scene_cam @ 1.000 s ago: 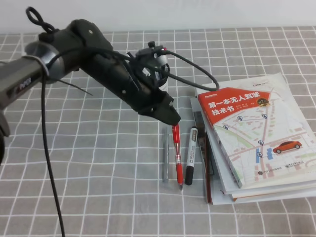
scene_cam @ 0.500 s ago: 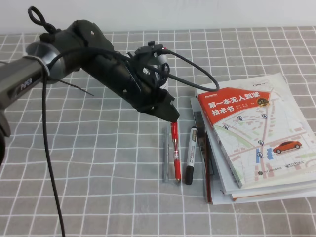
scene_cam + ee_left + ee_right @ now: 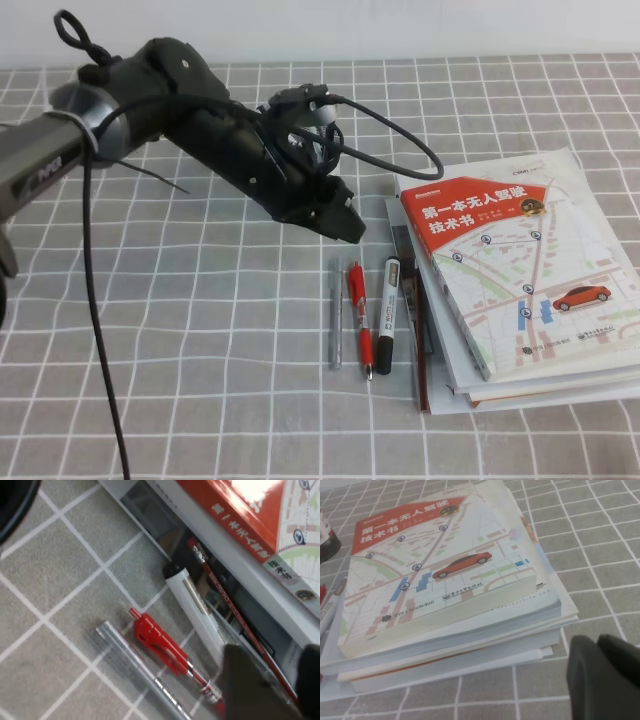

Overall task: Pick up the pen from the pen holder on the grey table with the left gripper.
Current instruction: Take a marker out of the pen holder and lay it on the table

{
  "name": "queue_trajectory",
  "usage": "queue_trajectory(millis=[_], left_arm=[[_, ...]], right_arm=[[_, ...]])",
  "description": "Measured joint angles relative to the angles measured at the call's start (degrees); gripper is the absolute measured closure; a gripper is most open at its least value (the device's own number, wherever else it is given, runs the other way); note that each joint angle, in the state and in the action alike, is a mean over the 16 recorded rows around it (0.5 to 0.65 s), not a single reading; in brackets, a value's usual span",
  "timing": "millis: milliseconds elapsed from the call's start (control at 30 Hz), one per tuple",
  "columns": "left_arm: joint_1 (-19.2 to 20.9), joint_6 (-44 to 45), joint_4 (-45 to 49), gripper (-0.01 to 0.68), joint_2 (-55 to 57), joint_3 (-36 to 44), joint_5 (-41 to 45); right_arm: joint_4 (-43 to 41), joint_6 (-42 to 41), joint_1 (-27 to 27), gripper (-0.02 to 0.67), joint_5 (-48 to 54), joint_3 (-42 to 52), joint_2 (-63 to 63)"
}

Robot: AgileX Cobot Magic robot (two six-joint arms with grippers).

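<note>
The slim mostly red ballpoint pen (image 3: 359,312) lies flat on the grey grid-checked tabletop (image 3: 200,330), just below the tip of the bulky black left hand (image 3: 340,225), between a thin grey pen (image 3: 337,312) and a white-barrelled black-capped marker (image 3: 386,315); it is not in the black mesh pen holder (image 3: 322,130), which is largely hidden behind the arm. The pen looks light, stiff and smooth, likely to roll or slip, so a pinch across the barrel near its clip end (image 3: 150,632) seems best. The left hand hangs above the pen's top end, angled down and forward, holding nothing; whether its fingers stand apart I cannot tell. The right hand (image 3: 602,677) appears together, empty, beside a stack of books (image 3: 450,590).
</note>
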Motion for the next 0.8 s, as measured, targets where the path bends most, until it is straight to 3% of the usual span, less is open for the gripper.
queue_trajectory(millis=[233, 400, 533, 800], left_arm=[[0.0, -1.54, 3.25, 0.666, -8.35, 1.72, -3.9], [0.0, -2.36, 5.23, 0.672, -19.33, 7.77, -10.35], [0.0, -2.71, 5.86, 0.672, -30.11, 17.13, -17.68], [0.0, -2.86, 5.38, 0.673, -52.61, 43.25, -31.68]], right_arm=[[0.0, 0.0, 0.0, 0.65, 0.0, 0.0, 0.0], [0.0, 0.0, 0.0, 0.65, 0.0, 0.0, 0.0], [0.0, 0.0, 0.0, 0.65, 0.0, 0.0, 0.0], [0.0, 0.0, 0.0, 0.65, 0.0, 0.0, 0.0]])
